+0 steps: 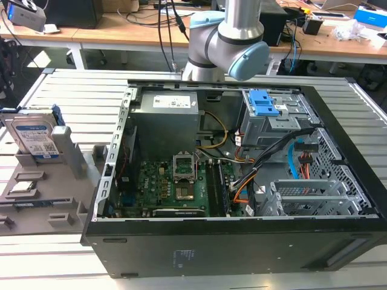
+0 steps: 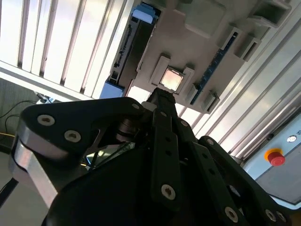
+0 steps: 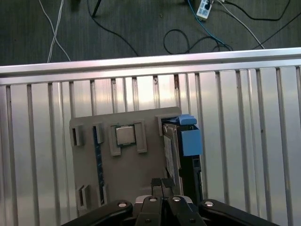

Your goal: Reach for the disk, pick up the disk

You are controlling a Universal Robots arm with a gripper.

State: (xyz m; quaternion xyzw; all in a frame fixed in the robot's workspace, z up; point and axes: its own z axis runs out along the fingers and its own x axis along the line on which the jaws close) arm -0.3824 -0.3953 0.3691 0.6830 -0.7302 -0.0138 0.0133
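Standing on edge in a slot along one side of the grey holder (image 1: 66, 202), the disk (image 1: 31, 136) is shown with its white-and-blue label turned towards the exterior view. Barcodes can be made out on the label, but its print cannot be read. A blue bracket (image 3: 190, 141) is fitted along the disk's edges. A small square chip (image 3: 125, 135) is seated flat in a recess near the holder's middle, apart from the disk. The holder is laid on the slatted metal tabletop (image 1: 72, 90).

To the exterior view's right of the holder, just beside it, an open black computer case (image 1: 211, 254) is laid on its side. Housed inside the case are a grey power supply (image 1: 166, 121) bearing a white label whose writing is too small to be read, a green motherboard (image 1: 151, 184), bundled cables (image 1: 266, 160) and a drive cage topped by a blue latch tab (image 1: 264, 103). The arm (image 1: 233, 36) is seen further from the holder, behind the case.

In both wrist views the fingers (image 3: 156, 187) (image 2: 164, 122) are poised above the holder, pressed together with nothing between them and clear of the disk.
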